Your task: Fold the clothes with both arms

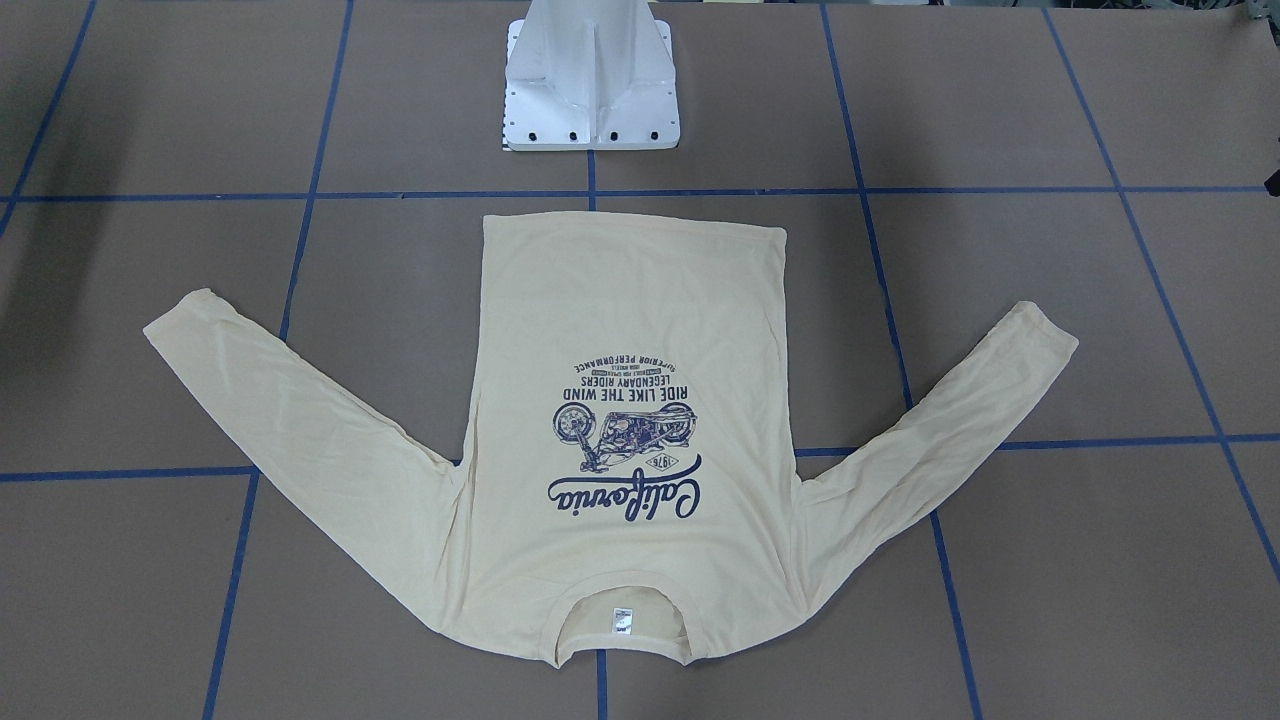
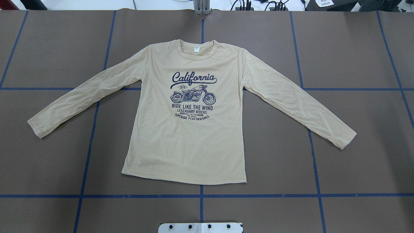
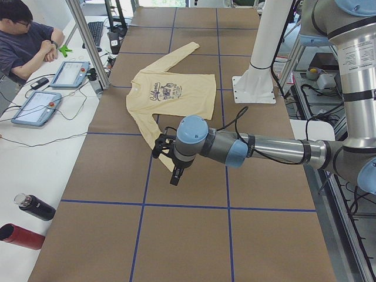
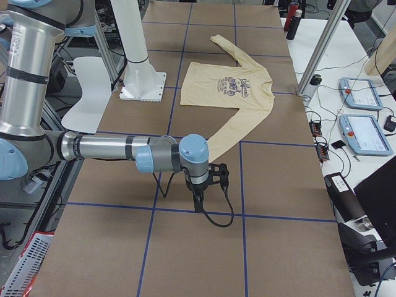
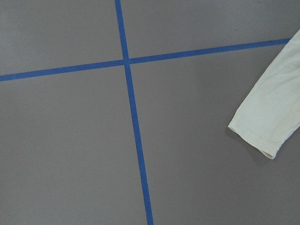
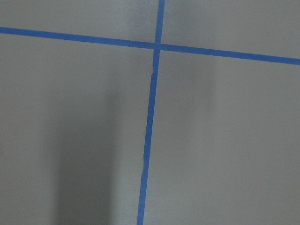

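The clothes are one pale cream-yellow long-sleeved T-shirt [image 2: 187, 139], spread flat on the brown table with its navy "California" motorcycle print facing up. Both sleeves are stretched out to the sides [image 1: 630, 330]. My left gripper [image 3: 174, 176] hangs above the table at the end of the near sleeve; the left wrist view shows that cuff [image 5: 269, 119] lying free. My right gripper [image 4: 199, 199] hovers just past the other cuff, and its wrist view shows only bare table. Both grippers are open.
The white pedestal base [image 1: 590, 90] stands behind the shirt's hem. Blue tape lines [image 2: 200, 195] divide the table into squares. A person [image 3: 23, 41] sits at a side bench with tablets [image 3: 35, 108]. Two bottles [image 3: 35, 207] stand near that bench's end.
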Robot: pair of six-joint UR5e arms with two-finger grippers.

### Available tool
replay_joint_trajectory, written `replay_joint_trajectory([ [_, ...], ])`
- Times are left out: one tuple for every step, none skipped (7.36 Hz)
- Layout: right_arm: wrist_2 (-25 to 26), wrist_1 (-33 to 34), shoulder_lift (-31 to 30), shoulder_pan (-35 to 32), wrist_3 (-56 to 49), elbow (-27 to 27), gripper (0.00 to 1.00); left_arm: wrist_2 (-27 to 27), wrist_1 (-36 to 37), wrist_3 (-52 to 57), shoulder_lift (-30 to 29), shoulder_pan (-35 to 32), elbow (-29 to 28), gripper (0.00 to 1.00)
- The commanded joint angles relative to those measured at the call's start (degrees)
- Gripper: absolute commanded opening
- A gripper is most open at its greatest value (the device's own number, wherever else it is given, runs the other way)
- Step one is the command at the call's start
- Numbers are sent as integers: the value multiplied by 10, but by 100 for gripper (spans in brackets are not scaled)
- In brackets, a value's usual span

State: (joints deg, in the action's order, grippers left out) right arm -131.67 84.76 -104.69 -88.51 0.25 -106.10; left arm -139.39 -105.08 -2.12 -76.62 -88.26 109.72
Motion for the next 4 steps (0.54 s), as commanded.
replay_joint_trajectory([
  [0, -1, 18, 0, -1, -4, 100, -2, -11, -9, -23, -1, 8, 100],
  [-3, -2, 27, 0, 0, -22, 100, 3, -8, -7, -27, -1, 33, 100],
  [-3, -3, 32, 0, 2, -49, 100, 16, -9, -8, -35, -1, 34, 100],
  [1, -2, 53, -1, 0, -70, 100, 71, -10, -11, -86, -1, 33, 100],
])
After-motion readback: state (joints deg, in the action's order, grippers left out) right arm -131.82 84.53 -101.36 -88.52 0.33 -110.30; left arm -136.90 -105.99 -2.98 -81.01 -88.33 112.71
